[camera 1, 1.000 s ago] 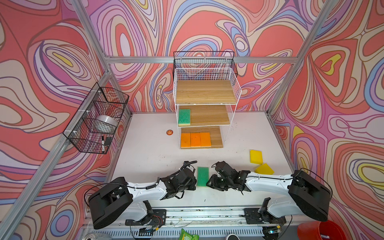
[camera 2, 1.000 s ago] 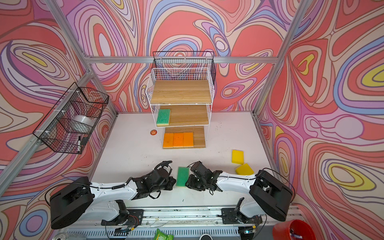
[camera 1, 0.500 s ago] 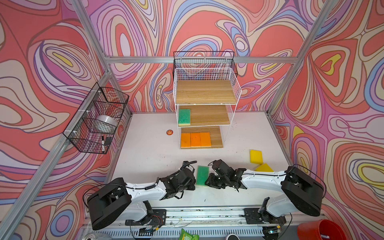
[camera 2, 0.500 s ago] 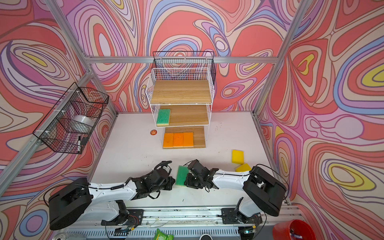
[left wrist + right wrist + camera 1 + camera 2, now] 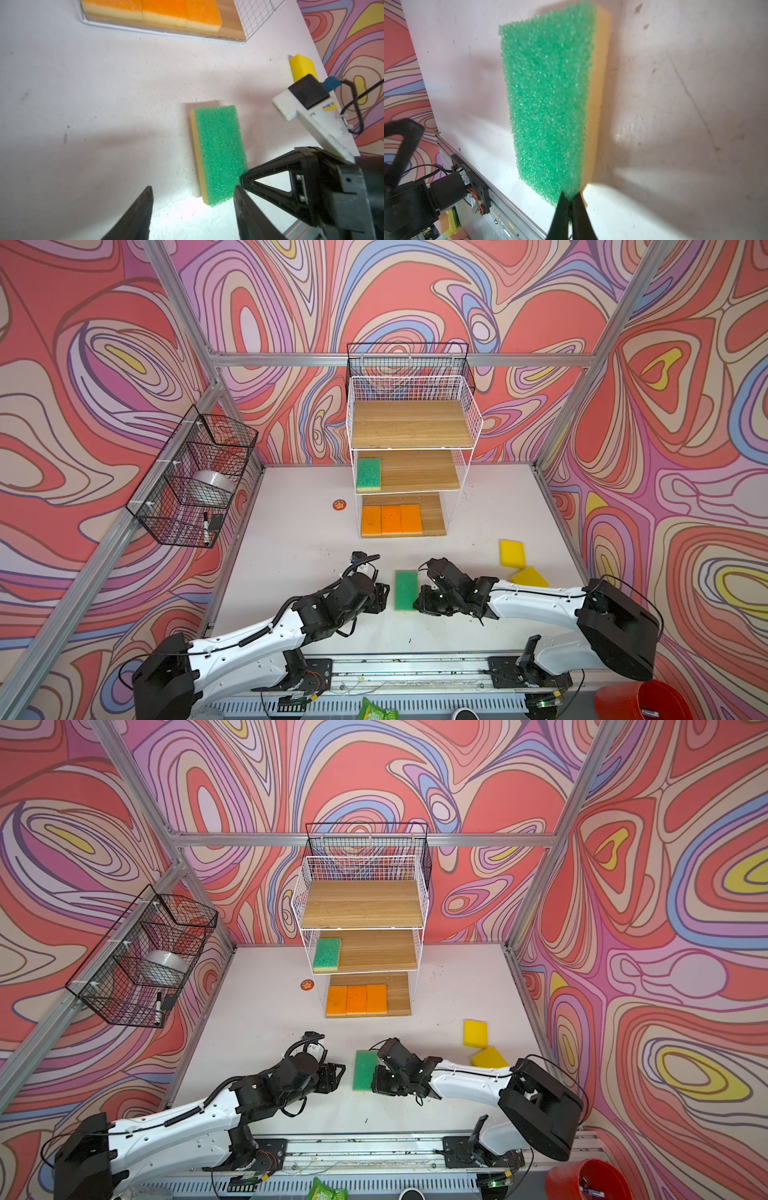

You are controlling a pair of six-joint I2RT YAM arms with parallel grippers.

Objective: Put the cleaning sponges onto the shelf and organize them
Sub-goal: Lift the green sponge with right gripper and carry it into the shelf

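Note:
A green sponge (image 5: pixel 406 590) (image 5: pixel 365 1070) with a pale yellow back sits low over the white table between both arms. My right gripper (image 5: pixel 572 199) (image 5: pixel 417 602) is shut on its near corner, squeezing the foam (image 5: pixel 548 99). My left gripper (image 5: pixel 193 193) (image 5: pixel 386 596) is open just left of the sponge (image 5: pixel 220 151), holding nothing. The white wire shelf (image 5: pixel 407 423) stands at the back. A second green sponge (image 5: pixel 368 474) lies on its middle board and three orange sponges (image 5: pixel 390 519) lie side by side on the bottom board. Two yellow sponges (image 5: pixel 512 553) (image 5: pixel 530 577) lie on the table at the right.
A small orange disc (image 5: pixel 339 504) lies left of the shelf. A black wire basket (image 5: pixel 195 481) hangs on the left wall and another (image 5: pixel 407 364) behind the shelf top. A red bucket (image 5: pixel 640 701) stands beyond the front rail.
My left gripper has opened and let go of the green sponge. My right gripper has closed onto the sponge's corner.

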